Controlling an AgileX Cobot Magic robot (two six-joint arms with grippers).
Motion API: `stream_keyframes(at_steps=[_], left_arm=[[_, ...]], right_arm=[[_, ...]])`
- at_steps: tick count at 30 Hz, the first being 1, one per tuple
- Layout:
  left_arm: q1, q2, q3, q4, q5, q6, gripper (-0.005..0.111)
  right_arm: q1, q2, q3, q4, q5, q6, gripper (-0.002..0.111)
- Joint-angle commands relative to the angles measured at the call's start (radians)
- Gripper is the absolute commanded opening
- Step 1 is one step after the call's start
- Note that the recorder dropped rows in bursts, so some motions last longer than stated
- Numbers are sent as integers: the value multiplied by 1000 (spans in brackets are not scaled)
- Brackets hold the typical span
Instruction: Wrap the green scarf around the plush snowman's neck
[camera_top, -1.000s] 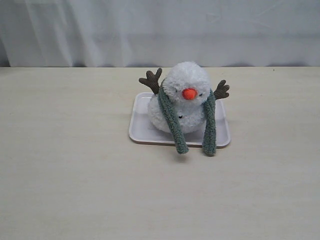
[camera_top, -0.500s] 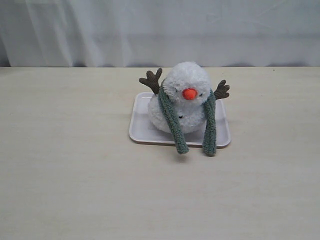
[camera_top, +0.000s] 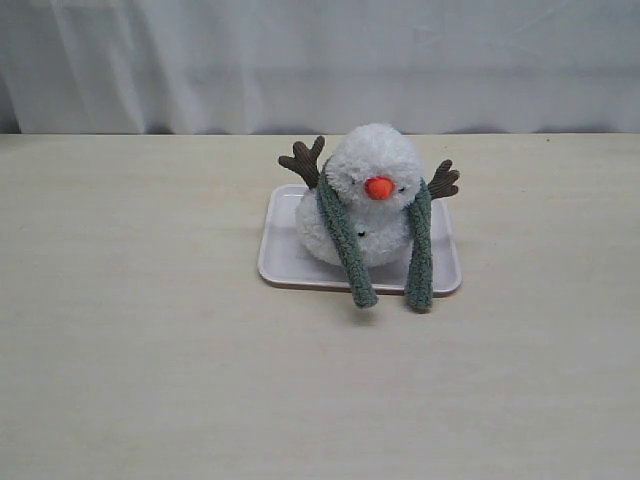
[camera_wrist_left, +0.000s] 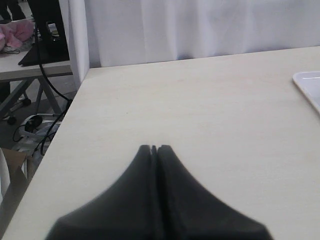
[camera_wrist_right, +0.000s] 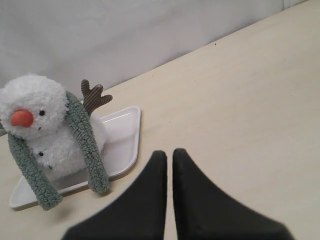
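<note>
The plush snowman (camera_top: 372, 165) sits on a white tray (camera_top: 280, 262), leaning forward with its orange nose toward the camera. The green scarf (camera_top: 340, 235) is draped over its neck. Both ends hang down the front, past the tray's front rim. Neither gripper appears in the exterior view. My right gripper (camera_wrist_right: 169, 152) hovers over bare table beside the tray (camera_wrist_right: 125, 142), apart from the snowman (camera_wrist_right: 32, 95) and scarf (camera_wrist_right: 89, 147); its fingers are shut with only a thin slit, holding nothing. My left gripper (camera_wrist_left: 155, 147) is shut and empty, far from the tray corner (camera_wrist_left: 309, 85).
A white curtain (camera_top: 320, 60) hangs behind the pale table (camera_top: 150, 380). In the left wrist view the table's side edge (camera_wrist_left: 65, 115) drops off to a floor with cables and another desk (camera_wrist_left: 30, 65).
</note>
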Motion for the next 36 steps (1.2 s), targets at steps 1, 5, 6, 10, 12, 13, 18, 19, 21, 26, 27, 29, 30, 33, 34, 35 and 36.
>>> stream_keyframes(at_steps=[1, 5, 6, 10, 12, 13, 18, 19, 21, 26, 27, 29, 30, 33, 34, 35, 36], left_arm=[[0, -2, 3, -2, -13, 0, 0], [0, -2, 3, -2, -13, 0, 0], [0, -2, 3, -2, -13, 0, 0], [0, -2, 3, -2, -13, 0, 0], [0, -2, 3, -2, -13, 0, 0], [0, -2, 3, -2, -13, 0, 0], [0, -2, 3, -2, -13, 0, 0], [0, -2, 3, -2, -13, 0, 0], [0, -2, 3, -2, -11, 0, 0], [0, -2, 3, -2, -10, 0, 0], [0, -2, 3, -2, -10, 0, 0], [0, -2, 3, -2, -10, 0, 0], [0, -2, 3, -2, -10, 0, 0], [0, -2, 3, -2, -10, 0, 0], [0, -2, 3, -2, -10, 0, 0], [0, -2, 3, -2, -10, 0, 0], [0, -2, 3, -2, -10, 0, 0]], right_arm=[[-3, -4, 2, 1, 6, 1, 4], [-3, -4, 2, 1, 6, 1, 4], [-3, -4, 2, 1, 6, 1, 4], [-3, -4, 2, 1, 8, 1, 4], [-3, -4, 2, 1, 8, 1, 4], [-3, -4, 2, 1, 8, 1, 4], [-3, -4, 2, 1, 10, -186, 4], [-3, -4, 2, 1, 12, -246, 4], [-3, -4, 2, 1, 12, -300, 4], [-3, -4, 2, 1, 12, -300, 4], [-3, -4, 2, 1, 12, -300, 4], [-3, -4, 2, 1, 12, -343, 4], [-3, -4, 2, 1, 12, -371, 4], [-3, -4, 2, 1, 12, -467, 4], [-3, -4, 2, 1, 12, -474, 4], [-3, -4, 2, 1, 12, -474, 4], [-3, -4, 2, 1, 12, -474, 4]])
